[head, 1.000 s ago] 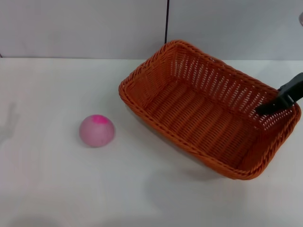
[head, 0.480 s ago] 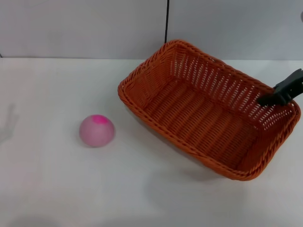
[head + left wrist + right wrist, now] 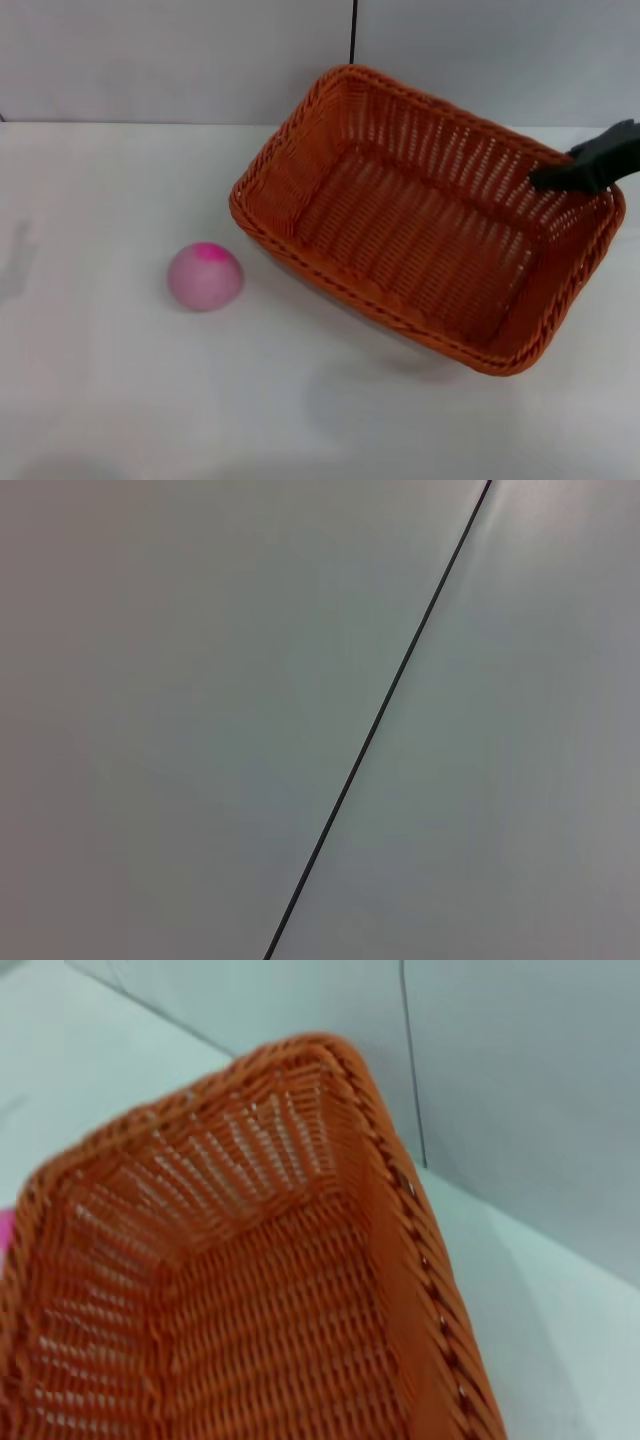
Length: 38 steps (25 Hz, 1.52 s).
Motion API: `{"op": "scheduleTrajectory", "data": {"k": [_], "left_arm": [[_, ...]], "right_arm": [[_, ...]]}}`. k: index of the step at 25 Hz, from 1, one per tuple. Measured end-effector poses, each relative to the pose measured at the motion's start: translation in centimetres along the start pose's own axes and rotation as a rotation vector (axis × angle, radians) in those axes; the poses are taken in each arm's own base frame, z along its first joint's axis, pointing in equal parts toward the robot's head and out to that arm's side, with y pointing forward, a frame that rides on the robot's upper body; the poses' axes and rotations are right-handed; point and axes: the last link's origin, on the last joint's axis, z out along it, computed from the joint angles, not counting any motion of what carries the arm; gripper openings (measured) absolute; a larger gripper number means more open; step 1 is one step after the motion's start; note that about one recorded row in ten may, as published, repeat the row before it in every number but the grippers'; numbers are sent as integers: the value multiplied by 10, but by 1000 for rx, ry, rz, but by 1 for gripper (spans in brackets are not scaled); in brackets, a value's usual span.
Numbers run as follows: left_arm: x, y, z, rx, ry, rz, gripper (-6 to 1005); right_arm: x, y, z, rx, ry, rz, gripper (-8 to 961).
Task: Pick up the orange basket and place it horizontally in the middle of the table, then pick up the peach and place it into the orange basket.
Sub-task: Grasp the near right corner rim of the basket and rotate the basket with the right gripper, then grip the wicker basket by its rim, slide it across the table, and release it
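Note:
The orange basket (image 3: pixel 420 240) hangs tilted above the right half of the white table (image 3: pixel 100 400), its long side running diagonally. My right gripper (image 3: pixel 572 176) is shut on the basket's far right rim, one black finger reaching inside the wall. The right wrist view looks down into the basket's woven inside (image 3: pixel 250 1300). The peach (image 3: pixel 205 276) rests on the table to the basket's left, magenta patch up, apart from it. My left gripper does not show in any view.
A grey wall with a dark vertical seam (image 3: pixel 353 30) stands behind the table. The left wrist view shows only that wall and seam (image 3: pixel 380 710). The basket's shadow falls on the table beneath it.
The basket has risen and shifted up and left with my right gripper on its rim. The peach has stayed put.

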Motion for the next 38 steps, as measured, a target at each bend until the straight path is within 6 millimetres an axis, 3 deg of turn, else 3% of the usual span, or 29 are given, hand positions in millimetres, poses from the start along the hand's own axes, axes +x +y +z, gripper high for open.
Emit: {"op": "scheduleTrajectory", "data": {"k": [20,28,35,38], "left_arm": [[0,0,0,1,1,-1,833],[0,0,2,0,5,-2,833],[0,1,3,-4,8,-5,833],[0,1,4,-6,9,-6,833]], "right_arm": [[-9,6,-35,-36,-168,-109,152],[-16,16,-60,-106,-235,-269,151],[-25,31,-71,-231,-154,-413,151],[-27,32,-64,-269,-43,-427,151]]}}
